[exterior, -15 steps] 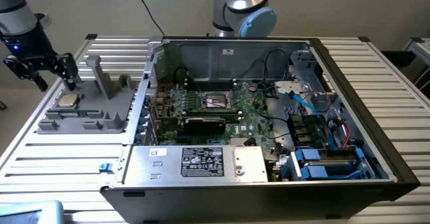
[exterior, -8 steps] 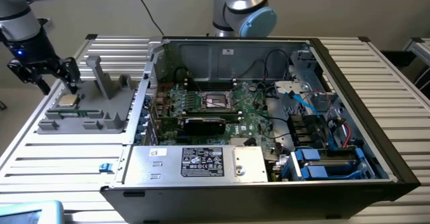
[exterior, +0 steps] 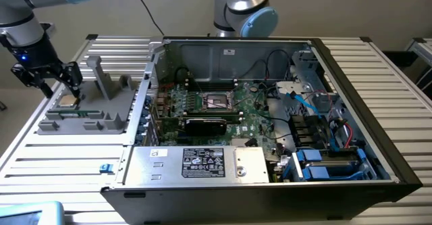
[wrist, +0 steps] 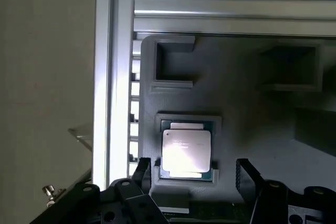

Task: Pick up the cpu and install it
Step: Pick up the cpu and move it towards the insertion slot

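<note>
On the exterior view's left, the arm's gripper [exterior: 60,92] hung over a grey moulded holder [exterior: 88,120] that lay on the slatted metal table [exterior: 60,159], just beside the open computer case [exterior: 270,194]. The cpu [exterior: 68,102] sat in a square pocket of that holder, directly under the gripper and flat, its silver top facing up.

From this wider angle the case interior was laid out: the green motherboard [exterior: 253,115] lay on the floor of the case, with a dark, metal-framed socket [exterior: 219,101] near its middle, well apart from the cpu. A second arm [exterior: 243,10] stood behind the case's back wall. How the fingers stood around the chip was hard to judge from here.

The wrist view supplied that detail. The cpu [wrist: 186,150] rested squarely inside its raised pocket in the holder [wrist: 236,103], a thin tan and green edge showing around the metal lid. The gripper [wrist: 193,172] had its two black fingers [wrist: 143,170] spread wide, one on each side of the pocket, with the chip between them and nothing grasped. Whether the tips touched the pocket walls could not be told. Table slats [wrist: 220,3] ran beyond the holder's far edge.
</note>
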`<state>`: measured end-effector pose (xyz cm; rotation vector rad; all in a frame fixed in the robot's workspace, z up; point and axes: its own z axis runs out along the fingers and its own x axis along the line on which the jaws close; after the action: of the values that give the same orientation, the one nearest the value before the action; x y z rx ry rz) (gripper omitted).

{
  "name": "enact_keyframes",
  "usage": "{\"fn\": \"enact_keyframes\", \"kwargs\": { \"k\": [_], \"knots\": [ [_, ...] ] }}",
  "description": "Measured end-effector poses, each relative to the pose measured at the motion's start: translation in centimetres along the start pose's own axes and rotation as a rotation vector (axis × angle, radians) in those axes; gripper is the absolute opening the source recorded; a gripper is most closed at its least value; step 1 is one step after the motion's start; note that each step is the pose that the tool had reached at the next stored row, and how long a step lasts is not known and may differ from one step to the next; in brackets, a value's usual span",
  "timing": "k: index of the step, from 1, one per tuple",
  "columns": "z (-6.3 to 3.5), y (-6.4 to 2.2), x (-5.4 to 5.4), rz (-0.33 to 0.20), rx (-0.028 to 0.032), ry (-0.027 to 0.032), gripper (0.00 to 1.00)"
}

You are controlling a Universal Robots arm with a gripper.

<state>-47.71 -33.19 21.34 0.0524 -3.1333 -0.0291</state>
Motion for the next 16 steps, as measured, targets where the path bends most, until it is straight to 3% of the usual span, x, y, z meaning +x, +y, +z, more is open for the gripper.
{"fn": "enact_keyframes", "kwargs": {
  "k": [5,10,16],
  "knots": [
    [0.33,-0.01,0.0,0.0,-0.0012,-0.0001,0.75],
    [0.98,0.08,0.0,0.0,-0.0067,0.0001,0.75],
    [1.55,0.5,0.0,0.001,-0.0063,0.006,0.75]
  ]
}}
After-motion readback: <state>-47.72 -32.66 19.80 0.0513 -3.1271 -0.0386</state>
